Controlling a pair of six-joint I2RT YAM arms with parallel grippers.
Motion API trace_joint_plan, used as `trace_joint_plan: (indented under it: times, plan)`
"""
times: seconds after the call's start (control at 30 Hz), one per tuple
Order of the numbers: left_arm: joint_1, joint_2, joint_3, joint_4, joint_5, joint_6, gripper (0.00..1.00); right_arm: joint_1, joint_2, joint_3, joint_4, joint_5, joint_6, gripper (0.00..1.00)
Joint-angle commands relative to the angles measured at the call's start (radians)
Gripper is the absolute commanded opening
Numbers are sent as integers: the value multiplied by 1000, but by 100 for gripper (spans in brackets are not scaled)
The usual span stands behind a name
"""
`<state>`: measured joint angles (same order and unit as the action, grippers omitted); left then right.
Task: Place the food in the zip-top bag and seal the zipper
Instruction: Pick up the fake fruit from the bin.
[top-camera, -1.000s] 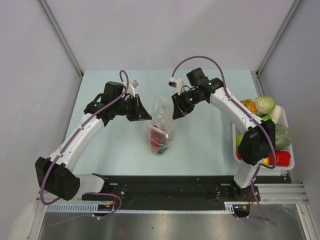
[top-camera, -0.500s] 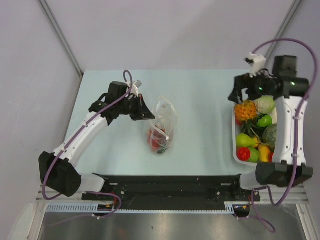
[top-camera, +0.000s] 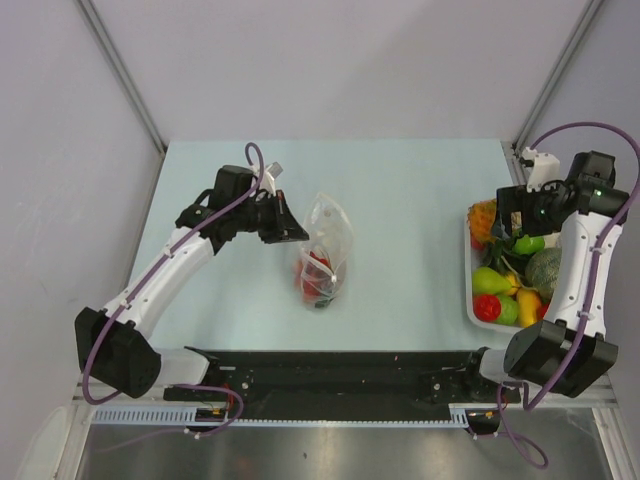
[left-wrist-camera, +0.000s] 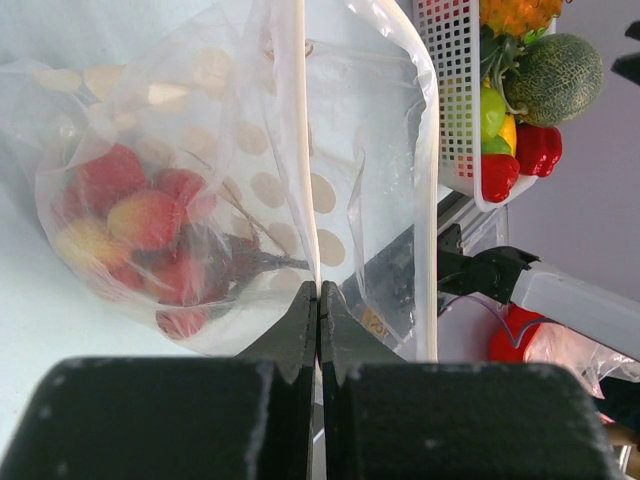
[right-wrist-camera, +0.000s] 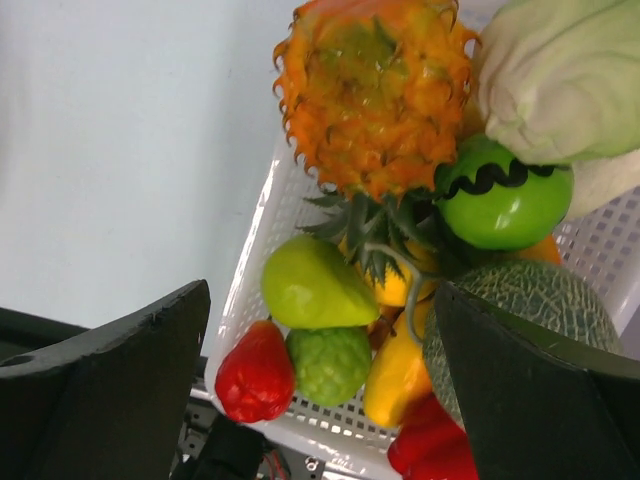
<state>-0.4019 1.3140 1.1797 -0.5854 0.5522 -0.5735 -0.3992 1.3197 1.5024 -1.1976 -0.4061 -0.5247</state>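
The zip-top bag (top-camera: 328, 245) lies mid-table with red and yellowish food (top-camera: 315, 277) bunched at its near end. My left gripper (top-camera: 298, 232) is shut on one edge of the bag's mouth. In the left wrist view its jaws (left-wrist-camera: 319, 290) pinch the zipper strip (left-wrist-camera: 300, 150), and the red fruits (left-wrist-camera: 140, 220) show through the plastic. My right gripper (top-camera: 503, 226) hangs open over the white tray (top-camera: 468, 285) with nothing between its fingers (right-wrist-camera: 320, 300). Under it lie an orange ruffled fruit (right-wrist-camera: 375, 95), a green apple (right-wrist-camera: 500, 200), a yellow-green pear (right-wrist-camera: 310, 285) and a red fruit (right-wrist-camera: 255, 375).
The tray at the table's right edge also holds a cabbage (right-wrist-camera: 570, 80), a netted melon (right-wrist-camera: 530, 310), a bumpy green fruit (right-wrist-camera: 330, 365) and a yellow piece (right-wrist-camera: 400, 380). Grey walls close in the table at the back and sides.
My right arm swung away from the bag to the right, over the tray, and its jaws opened wide. The left gripper kept its hold on the bag's edge.
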Motion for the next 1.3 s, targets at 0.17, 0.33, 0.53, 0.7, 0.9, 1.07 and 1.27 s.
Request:
trace_joint_plan:
  times: [0.17, 0.33, 0.53, 0.7, 0.9, 1.07, 1.27]
  plan:
    - [-5, -21, 0, 25, 6, 32, 0, 98, 84, -34, 233, 85, 5, 100]
    - [-5, -16, -12, 36, 17, 31, 0, 151, 110, -73, 357, 148, 22, 100]
    - [-5, -4, -11, 36, 26, 37, 0, 177, 148, -114, 467, 210, 19, 100]
    - [-5, -4, -22, 38, 32, 43, 0, 177, 173, -159, 487, 201, 25, 100]
    - [-5, 1, -26, 41, 35, 43, 0, 174, 176, -202, 483, 170, 23, 100]
    - [-5, 2, -28, 38, 38, 44, 0, 168, 179, -228, 477, 155, 17, 100]
    - [-5, 4, -31, 44, 38, 38, 0, 155, 187, -237, 461, 133, 12, 93]
